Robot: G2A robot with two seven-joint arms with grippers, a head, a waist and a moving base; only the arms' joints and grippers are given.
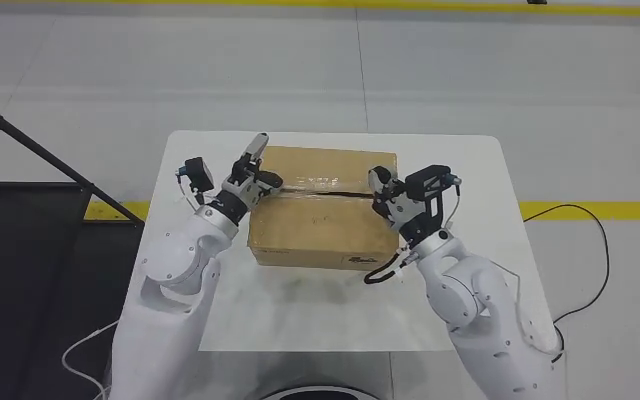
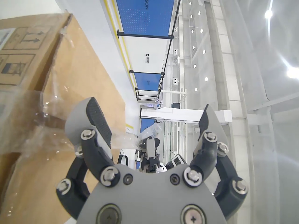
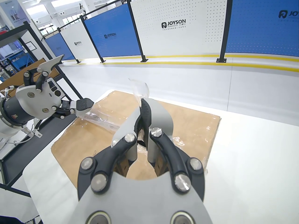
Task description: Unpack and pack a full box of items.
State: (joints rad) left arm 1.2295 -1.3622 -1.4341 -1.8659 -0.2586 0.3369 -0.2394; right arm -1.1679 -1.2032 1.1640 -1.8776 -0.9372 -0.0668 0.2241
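A closed brown cardboard box [image 1: 318,215] sits mid-table, its top seam covered with clear tape [image 3: 139,86]. My right gripper [image 3: 142,108] is at the box's right end, shut on a strip of that tape, which is peeled up and curls above the fingertips. My left gripper [image 1: 266,162] stands open at the box's left end. Its lower finger [image 3: 84,104] rests on the wrinkled tape on the lid, and its upper finger points into the air. In the left wrist view the box [image 2: 77,78] lies beside the open left gripper [image 2: 151,122], with crumpled tape [image 2: 32,122] at the box edge.
The white table [image 1: 300,310] has bare room in front of the box and on both sides. A black rack [image 3: 28,141] stands just off the table's left edge. Fenced panels line the floor behind.
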